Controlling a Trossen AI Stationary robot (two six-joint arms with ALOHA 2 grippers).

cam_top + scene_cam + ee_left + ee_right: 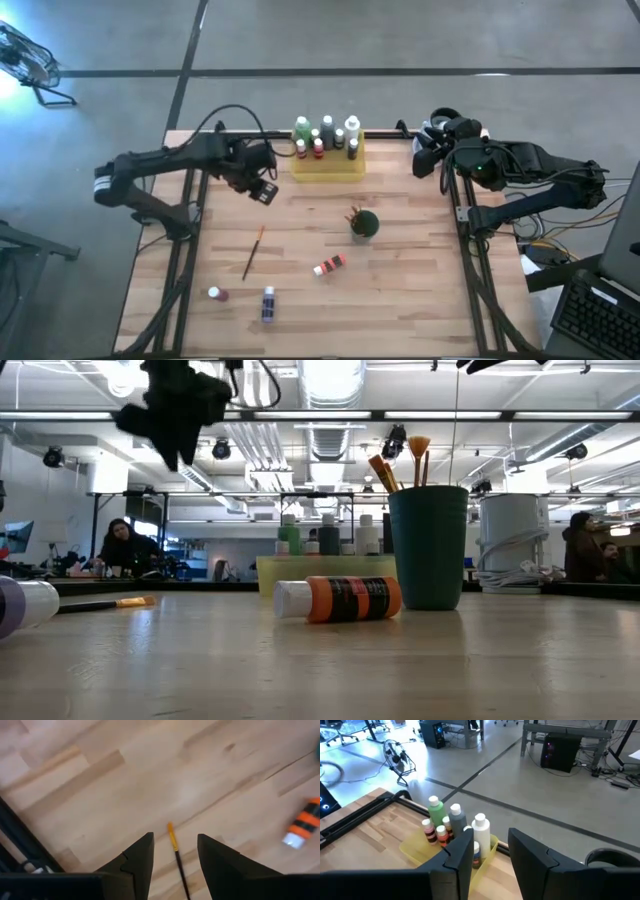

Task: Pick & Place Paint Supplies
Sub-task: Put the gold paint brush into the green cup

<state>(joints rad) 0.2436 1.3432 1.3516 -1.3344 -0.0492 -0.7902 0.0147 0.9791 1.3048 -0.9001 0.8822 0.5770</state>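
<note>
Four supplies lie loose on the table [400, 320], all on the near side of the yellow tray [327, 166]: a paintbrush [253, 251], an orange-and-black bottle [329, 265], a purple bottle [217, 294] and a blue bottle [268, 304].

The left gripper [262, 190] hovers beside the tray with its fingers spread and nothing between them; its wrist view looks down on the brush. The likely trouble is that brush — thin and flat on the wood, it could slip from the fingers or be pushed aside if they close off-centre. The bottles on their sides may roll when nudged.

The right gripper [428, 160], also parted and empty, waits on the tray's other side.

The tray holds a cluster of upright bottles — a green bottle [302, 130], dark and white ones, and small red ones. The dark green cup [364, 223], well in front of the tray, holds several brushes standing bristles-up.
</note>
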